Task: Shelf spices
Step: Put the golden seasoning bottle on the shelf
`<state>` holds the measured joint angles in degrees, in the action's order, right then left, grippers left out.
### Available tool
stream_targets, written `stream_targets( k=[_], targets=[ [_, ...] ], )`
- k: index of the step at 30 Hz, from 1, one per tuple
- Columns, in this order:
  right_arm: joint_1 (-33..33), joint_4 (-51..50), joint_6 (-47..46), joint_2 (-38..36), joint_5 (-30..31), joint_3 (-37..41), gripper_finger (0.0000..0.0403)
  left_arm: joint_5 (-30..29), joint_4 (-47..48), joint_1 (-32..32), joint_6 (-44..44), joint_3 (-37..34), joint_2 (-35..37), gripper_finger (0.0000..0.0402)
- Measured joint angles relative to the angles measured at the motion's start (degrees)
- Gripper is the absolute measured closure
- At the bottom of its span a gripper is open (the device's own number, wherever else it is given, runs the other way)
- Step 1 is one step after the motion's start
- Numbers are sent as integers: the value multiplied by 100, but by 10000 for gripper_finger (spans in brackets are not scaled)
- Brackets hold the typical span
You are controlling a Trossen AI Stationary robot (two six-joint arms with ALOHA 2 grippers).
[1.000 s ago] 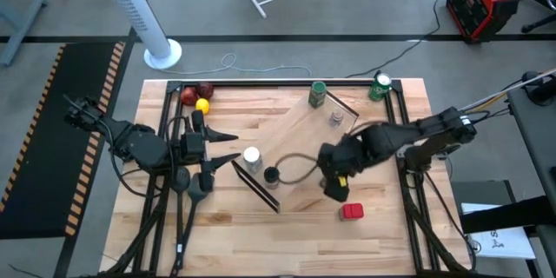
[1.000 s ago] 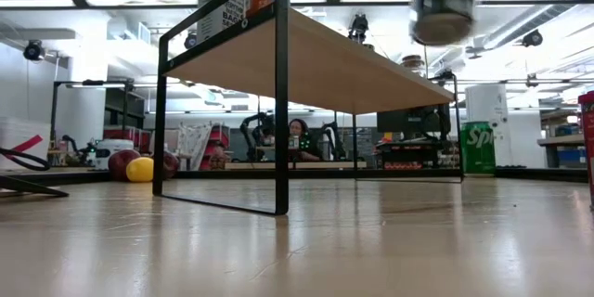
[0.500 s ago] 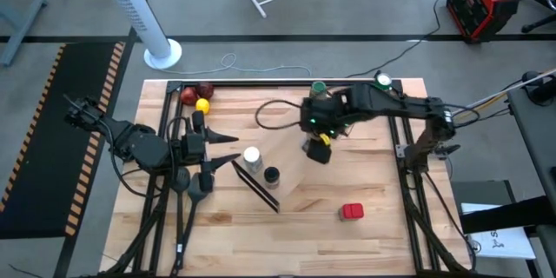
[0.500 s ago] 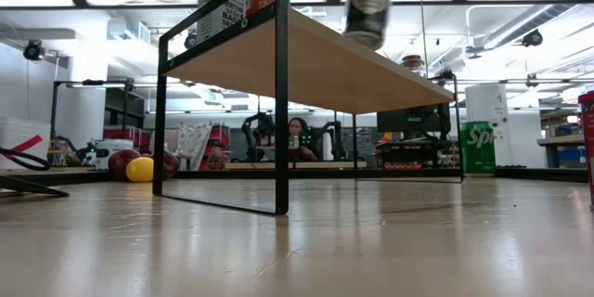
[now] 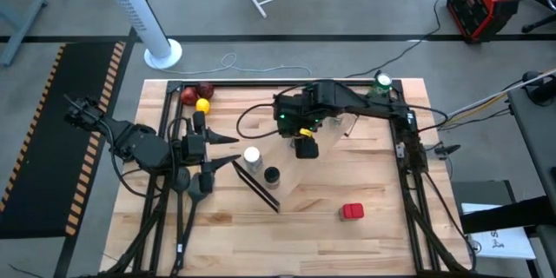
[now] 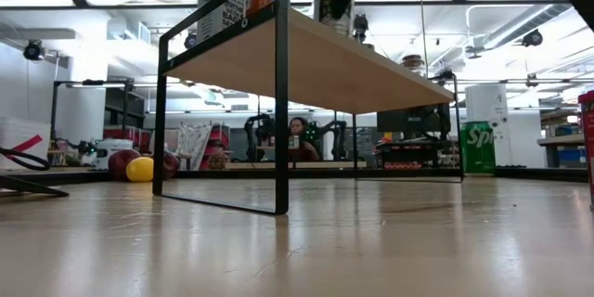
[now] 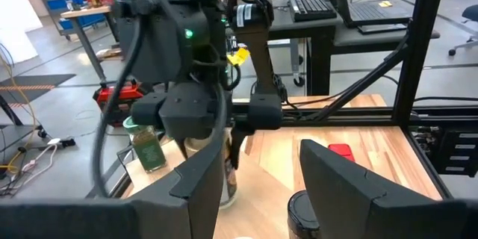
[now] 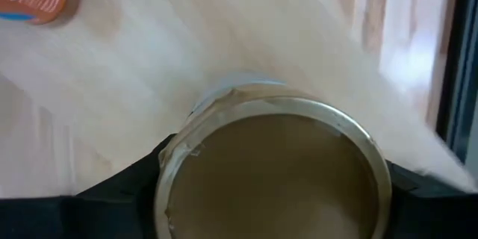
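Risk at this moment centres on the tan jar (image 8: 272, 168), which the right gripper (image 5: 306, 145) holds clamped between its fingers (image 8: 112, 194) above the shelf (image 5: 323, 167). The right wrist view looks straight down on the jar's tan top with the light wood of the shelf below it; whether the base touches the board cannot be told. The low view shows that jar (image 6: 325, 5) at the level of the shelf top (image 6: 362, 65), near the middle of its length.

Likely faults, as judged from this position:
- The shelf surface is level. A jar let go before its base sits flat could tip.
- The white jar (image 5: 252, 157) and black jar (image 5: 271, 175) stand on the shelf's near end, and the green jar (image 5: 318, 92) and the silver jar (image 5: 354, 122) stand at its far end. A sideways swing of the right arm after release could knock one over.
- The right arm's cable (image 5: 252, 115) loops over the table beside the shelf and could catch on a jar top.

The red jar (image 5: 351, 212) lies on the table, apart from the shelf, not yet shelved. The left gripper (image 5: 228, 150) waits with fingers parted and empty, just beside the white jar; any move from it risks a collision there.
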<state>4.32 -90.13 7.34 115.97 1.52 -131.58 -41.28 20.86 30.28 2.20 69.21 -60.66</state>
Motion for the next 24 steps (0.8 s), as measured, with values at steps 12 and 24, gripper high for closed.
stream_targets(
  k=[12, 24],
  targets=[
    [296, 68, 825, 131, 74, -231, 104, 26, 74, 2, 15, 0, 0, 237],
    [284, 78, 1215, 126, 678, -239, 97, 30, 124, 2, 2, 0, 0, 237]
  ],
)
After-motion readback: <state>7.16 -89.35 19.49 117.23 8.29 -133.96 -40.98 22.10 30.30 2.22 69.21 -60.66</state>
